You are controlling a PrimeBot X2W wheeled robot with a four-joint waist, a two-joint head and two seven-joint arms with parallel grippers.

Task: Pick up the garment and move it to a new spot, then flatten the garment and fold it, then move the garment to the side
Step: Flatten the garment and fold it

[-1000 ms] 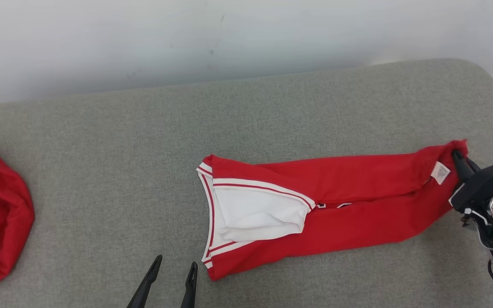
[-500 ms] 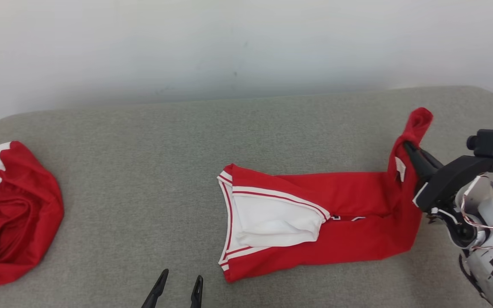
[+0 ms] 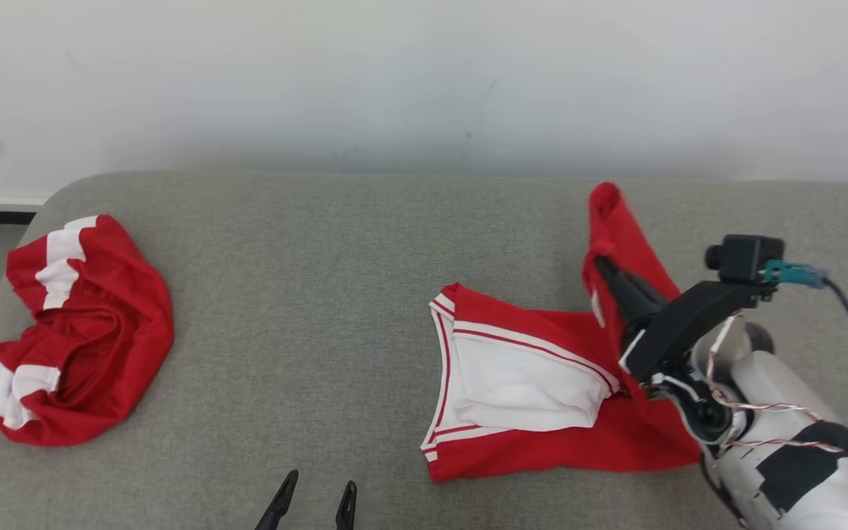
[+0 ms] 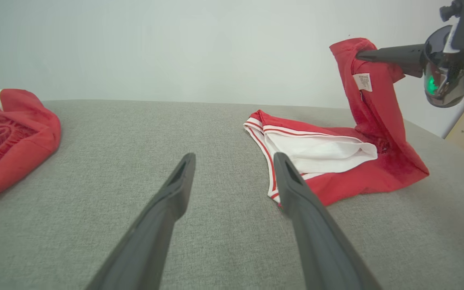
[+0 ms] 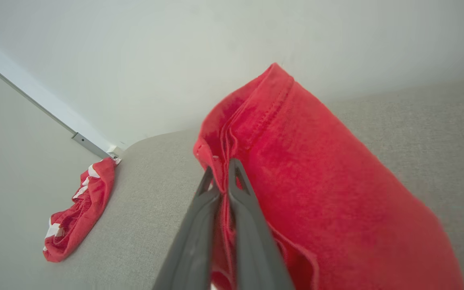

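Observation:
The garment (image 3: pixel 520 368) is a red jersey with white trim and a white lining, lying on the grey cushioned table (image 3: pixel 336 294). Its right end is lifted off the surface and folded leftward. My right gripper (image 3: pixel 604 266) is shut on that raised red hem (image 5: pixel 252 121), with the care label (image 4: pixel 363 81) hanging just below the grip. My left gripper (image 3: pixel 319 499) stands open near the front edge, left of the garment's white collar end (image 4: pixel 316 149), with nothing between its fingers (image 4: pixel 175 189).
A second red and white garment (image 3: pixel 71 331) lies crumpled at the table's far left end (image 4: pixel 6 137). Bare grey surface stretches between the two garments. A pale wall rises behind the table.
The right gripper has lifted the garment's right end off the table and carried it leftward over the rest. The head camera has turned, shifting the whole scene. The left gripper stays open.

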